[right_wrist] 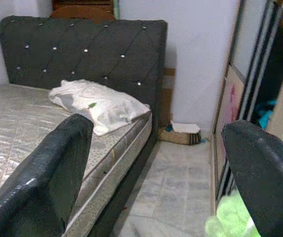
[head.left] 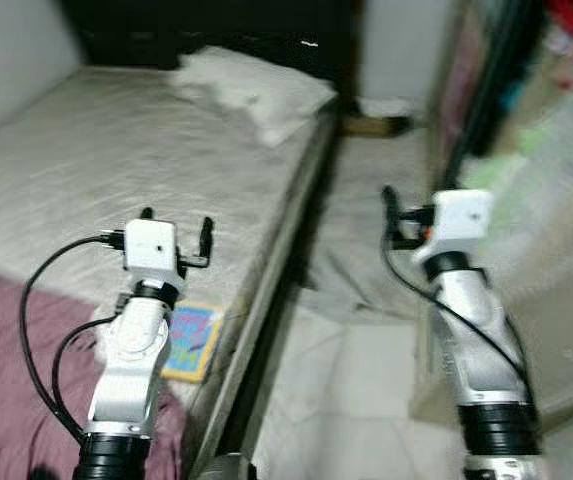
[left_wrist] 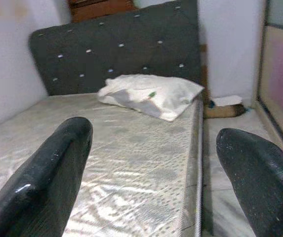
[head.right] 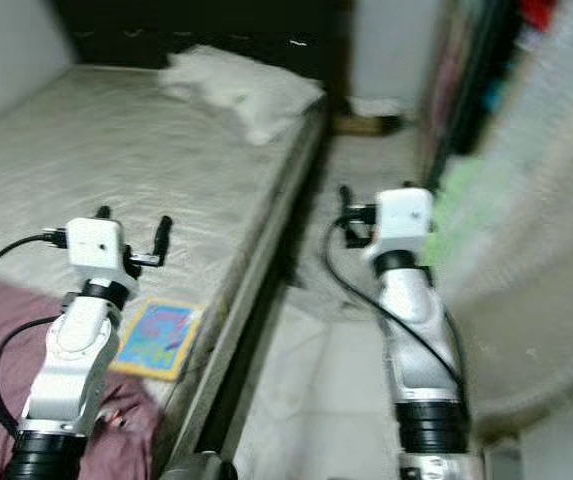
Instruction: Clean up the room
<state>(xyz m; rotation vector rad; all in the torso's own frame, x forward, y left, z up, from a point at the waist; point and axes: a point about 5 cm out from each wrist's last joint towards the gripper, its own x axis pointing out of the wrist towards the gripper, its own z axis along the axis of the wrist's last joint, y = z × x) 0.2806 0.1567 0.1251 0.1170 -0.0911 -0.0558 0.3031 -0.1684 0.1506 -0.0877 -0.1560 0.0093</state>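
Presently, reading from my left: a purple blanket (head.left: pixel 6 360) lies crumpled on the near corner of the bed (head.left: pixel 96 170), and just beside it a brightly coloured book (head.left: pixel 194 340) rests flat near the mattress edge, partly behind my left forearm. My left gripper (head.left: pixel 176 235) hovers over the bare mattress beyond the book, jaws spread wide and holding nothing; along its fingers (left_wrist: pixel 42 182) I look toward a white pillow (left_wrist: pixel 151 94) lying against the dark tufted headboard (left_wrist: pixel 116 49). Past the bed frame comes the pale tiled floor (head.left: pixel 356 380), with a small box-like object (right_wrist: pixel 181 133) against the far wall, too blurred to identify. My right gripper (head.left: pixel 406 225) hangs over that aisle, jaws likewise wide apart and empty. At far right stands a sliding-door wardrobe (right_wrist: pixel 240 98), with something light green (right_wrist: pixel 230 217) bunched low beside it; the head views are smeared there, so I cannot tell what it is. Judged against the task, nothing is yet in hand, and the book seems the nearest loose item. To take it well, I should draw the left arm back toward the book, lower squarely, and close across one edge rather than the flat cover, keeping clear of the blanket folds.
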